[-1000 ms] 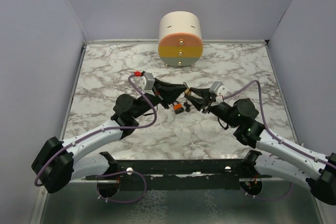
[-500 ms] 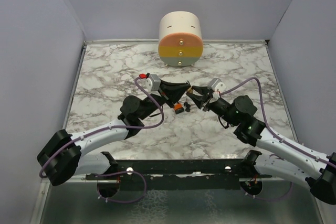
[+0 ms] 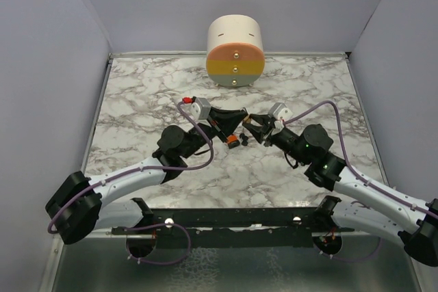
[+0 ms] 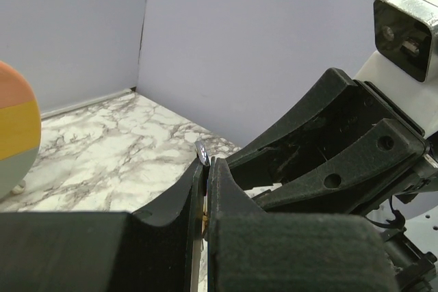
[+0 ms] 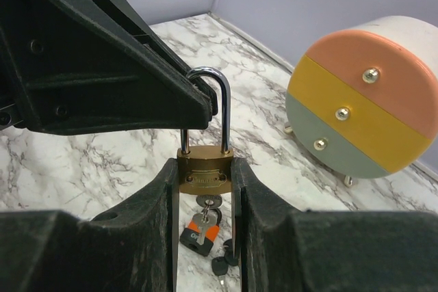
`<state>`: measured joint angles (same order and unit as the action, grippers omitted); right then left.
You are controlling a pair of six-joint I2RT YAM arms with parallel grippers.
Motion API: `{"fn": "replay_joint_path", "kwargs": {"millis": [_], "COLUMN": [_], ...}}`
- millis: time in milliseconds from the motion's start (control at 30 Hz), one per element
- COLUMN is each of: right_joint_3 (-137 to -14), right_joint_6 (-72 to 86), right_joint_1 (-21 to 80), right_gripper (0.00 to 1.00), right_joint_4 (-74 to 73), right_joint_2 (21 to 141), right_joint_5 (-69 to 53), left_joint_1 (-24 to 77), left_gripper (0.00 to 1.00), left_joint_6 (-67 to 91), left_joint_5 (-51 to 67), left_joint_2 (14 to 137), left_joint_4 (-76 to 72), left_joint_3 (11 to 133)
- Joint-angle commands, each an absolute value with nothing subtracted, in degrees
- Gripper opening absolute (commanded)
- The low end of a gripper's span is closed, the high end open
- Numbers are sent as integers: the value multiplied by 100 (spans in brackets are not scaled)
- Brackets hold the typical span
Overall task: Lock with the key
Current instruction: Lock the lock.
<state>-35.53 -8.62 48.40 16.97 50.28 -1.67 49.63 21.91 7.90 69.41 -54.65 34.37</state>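
Observation:
My right gripper [image 5: 204, 166] is shut on the body of a small brass padlock [image 5: 205, 177] and holds it upright above the table. A silver key [image 5: 205, 220] hangs under the padlock. My left gripper [image 4: 205, 166] is shut on the top of the padlock's silver shackle [image 5: 220, 100], whose tip shows in the left wrist view [image 4: 202, 152]. The black-headed key [image 5: 220, 265] lies on the table below, beside the orange padlock [image 5: 202, 236]. In the top view the two grippers [image 3: 244, 122] meet just above the orange padlock [image 3: 233, 141].
A round cream drum with orange, yellow and grey bands [image 3: 235, 51] stands at the back middle, close behind the grippers [image 5: 363, 100]. Grey walls enclose the marble table [image 3: 137, 94] on three sides.
The left wrist has shifted right and the right wrist slightly left, so the arms have drawn closer together. Both grippers stay at the brass padlock above the orange one.

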Motion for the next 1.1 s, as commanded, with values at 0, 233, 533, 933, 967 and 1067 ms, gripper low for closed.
{"fn": "replay_joint_path", "kwargs": {"millis": [0,233,533,933,967,1067], "right_joint_3": [-4288,-3971,-3820,-3233,-3261,-3270], "right_joint_6": [-630,-398,102,198,283,708], "right_joint_1": [4982,4983,4983,4506,4302,3633], "right_gripper": [3,38,45,13,14,18], "right_joint_4": [3098,2600,1771,2266,2334,2780], "right_joint_2": [4986,5291,5671,5669,5774,5979], "right_joint_5": [-604,-117,321,-657,-907,-1917], "left_joint_1": [5177,5170,5092,4471,4247,3502], "left_gripper": [0,0,0,0,0,0], "left_joint_6": [1927,1345,703,615,715,1090], "left_joint_5": [680,-165,-1057,-135,143,1030], "left_joint_2": [6890,6170,5607,4952,4934,4909], "left_joint_4": [-3335,-3059,-2587,-2216,-2215,-2271], "left_joint_3": [3192,3458,3630,3620,3613,3583]}}
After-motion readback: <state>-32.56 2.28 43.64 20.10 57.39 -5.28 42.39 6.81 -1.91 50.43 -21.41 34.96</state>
